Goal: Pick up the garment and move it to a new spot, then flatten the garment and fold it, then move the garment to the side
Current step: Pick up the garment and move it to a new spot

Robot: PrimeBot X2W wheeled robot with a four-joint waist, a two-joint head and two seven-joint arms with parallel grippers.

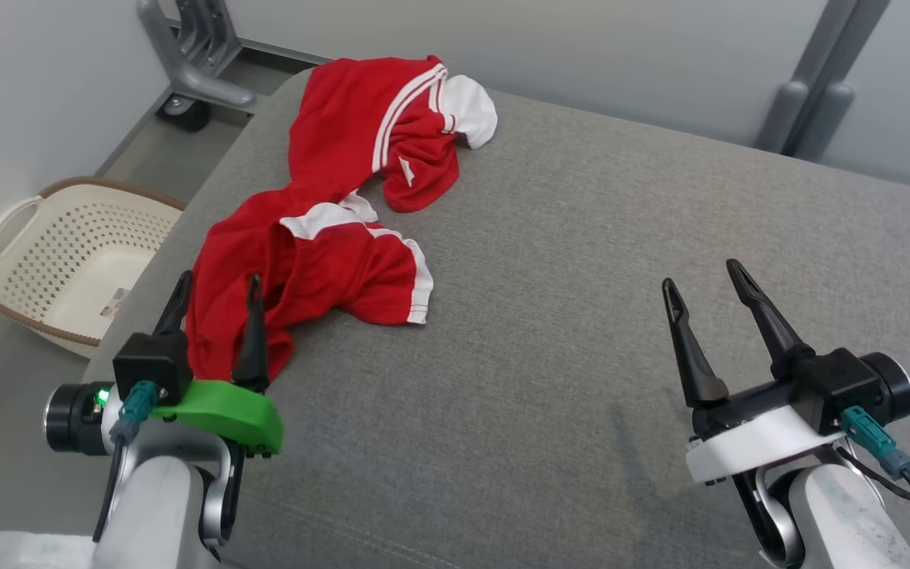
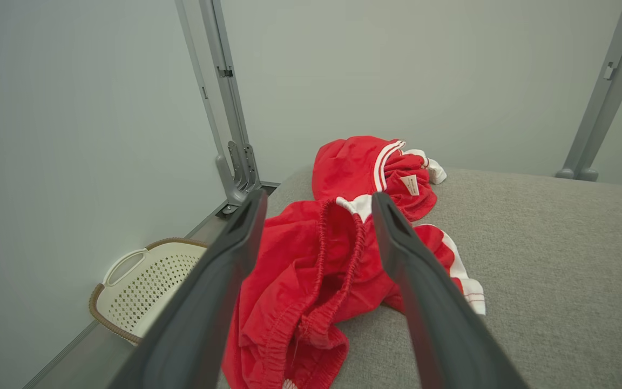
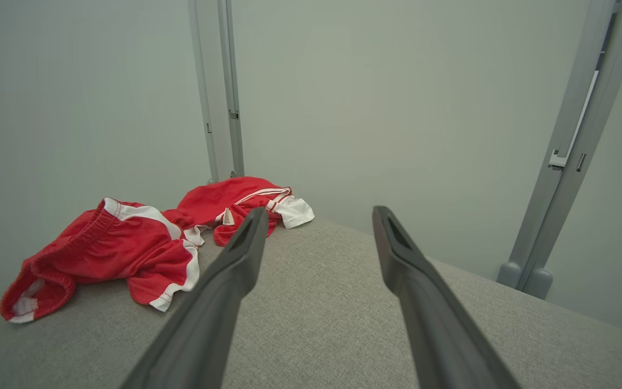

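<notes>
Caught at what looks like the outset of a laundry job: a red garment [image 1: 329,261] with white trim, heaped and twisted along the left side of a grey bench [image 1: 581,332], neither flattened nor folded, running from the far left corner down to the near left edge. Poised at that near end, the left pincer [image 1: 219,278], fingers spread wide and gripping nothing, tips framing the bunched elastic waistband as seen from the left wrist; impossible to tell whether touching the cloth or just above it. Judged to be lined up that way for a first grab, the wide spread suited to taking in a thick fold of fabric rather than a single layer. Set well apart from the garment, over bare bench on the right, the right pincer [image 1: 701,274], likewise wide and empty, fingers pointing toward the far wall. Probably stationed there to give the left arm room and to be on hand for the spreading to come. Lying bare between the two, a broad stretch of grey surface, likely the new spot for the cloth. Standing on the floor beyond the bench's left edge, a pale perforated basket [image 1: 68,253], near the garment's low end; some risk, then, of loose cloth sliding off that side if snagged poorly.
</notes>
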